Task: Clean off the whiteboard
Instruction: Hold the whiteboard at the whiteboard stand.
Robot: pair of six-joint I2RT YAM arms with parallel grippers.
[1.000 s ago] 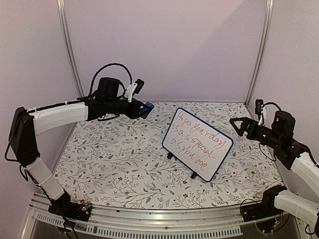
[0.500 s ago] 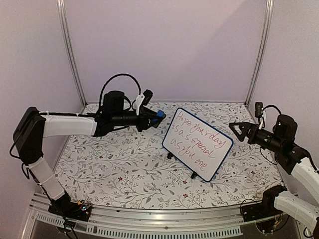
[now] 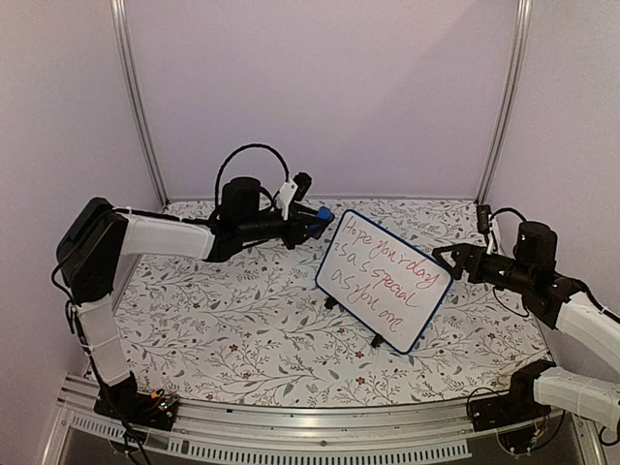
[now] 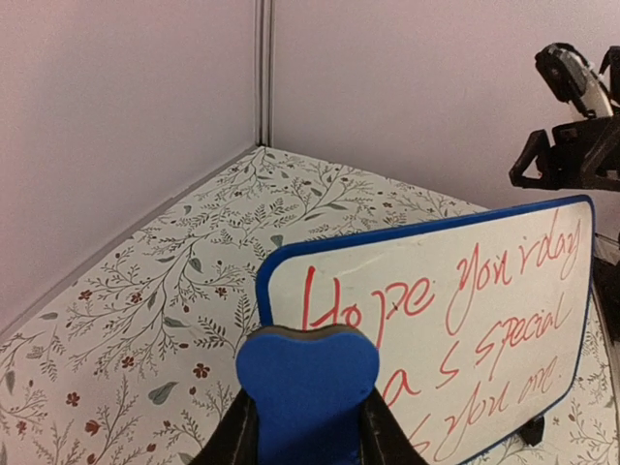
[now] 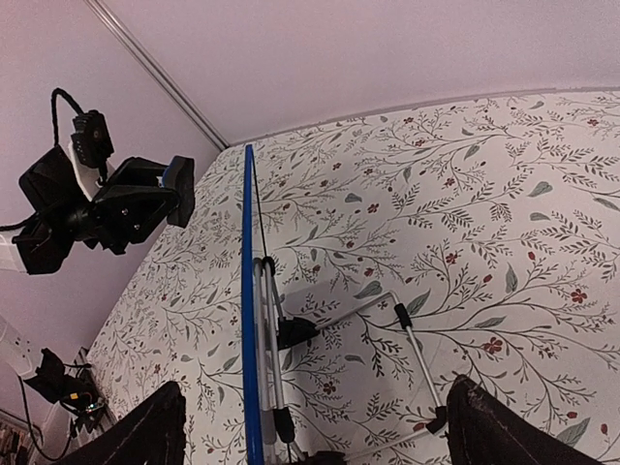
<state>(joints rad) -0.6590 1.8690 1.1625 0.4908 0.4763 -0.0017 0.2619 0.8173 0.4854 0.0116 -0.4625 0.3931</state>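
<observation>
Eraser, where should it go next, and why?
Probably ease the eraser, held by the left gripper, forward onto the board's top corner. The red writing is all there, and the eraser hangs just short of the board.

Soft even light, close foreground perhaps blurred

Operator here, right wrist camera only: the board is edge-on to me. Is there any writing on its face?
Observer: Yes. The small white board with a dark blue frame carries three lines of red handwriting, none of it wiped.
Operator: What is that blue thing in the left gripper?
Observer: The left gripper is shut on a blue eraser block, held by the board's upper corner nearest that arm; the top view shows a small gap between them.
</observation>
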